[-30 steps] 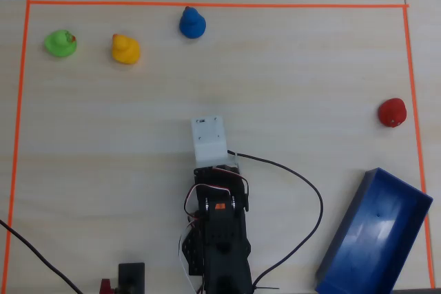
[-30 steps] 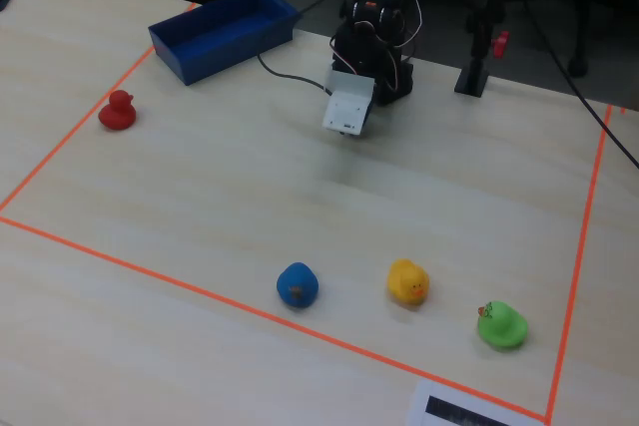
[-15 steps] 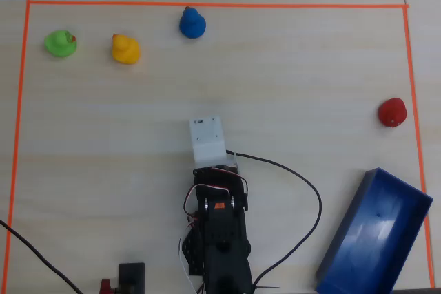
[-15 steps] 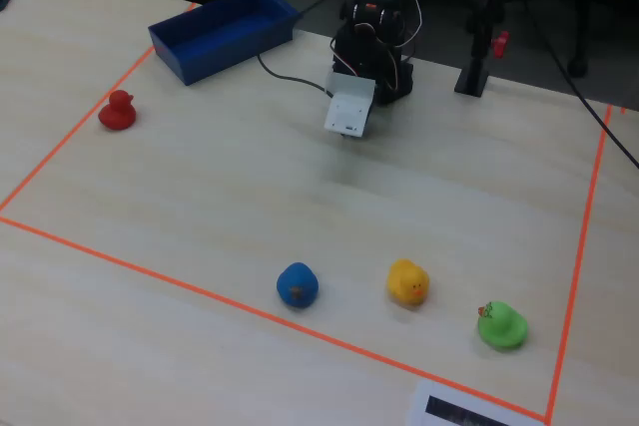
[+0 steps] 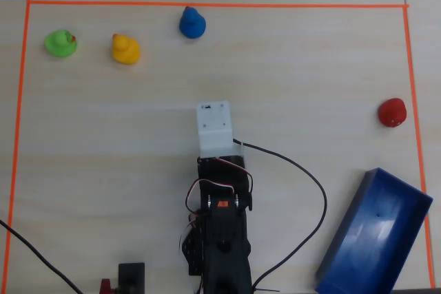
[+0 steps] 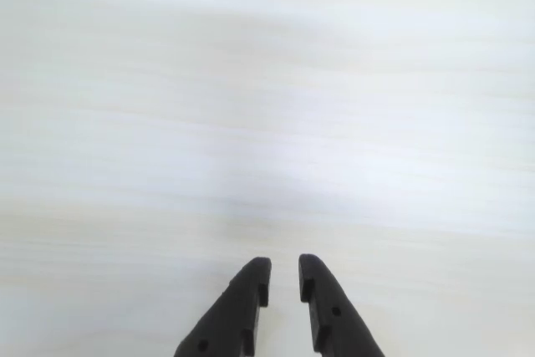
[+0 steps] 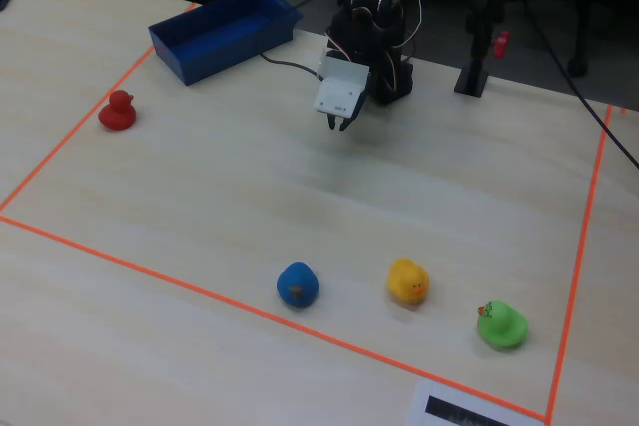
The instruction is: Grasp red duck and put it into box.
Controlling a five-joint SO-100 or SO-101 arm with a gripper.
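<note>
The red duck (image 5: 392, 111) stands near the right tape line in the overhead view; in the fixed view it is at the left (image 7: 117, 110). The blue box (image 5: 375, 235) lies empty at the lower right, slanted; in the fixed view it is at the back left (image 7: 215, 55). My gripper (image 7: 337, 125) hangs above the table's middle under the white wrist block (image 5: 213, 125), far from both duck and box. In the wrist view the black fingertips (image 6: 282, 267) stand a narrow gap apart over bare wood, with nothing between them.
A blue duck (image 5: 192, 23), a yellow duck (image 5: 125, 49) and a green duck (image 5: 60, 43) sit along the far tape line. Orange tape (image 5: 213, 5) frames the work area. A black cable (image 5: 303, 177) loops right of the arm base (image 5: 219, 239).
The wrist block has lifted and reached a little forward, away from the base and slightly toward the red duck's side. The fingertips now show below it in the fixed view. The ducks and box have not moved.
</note>
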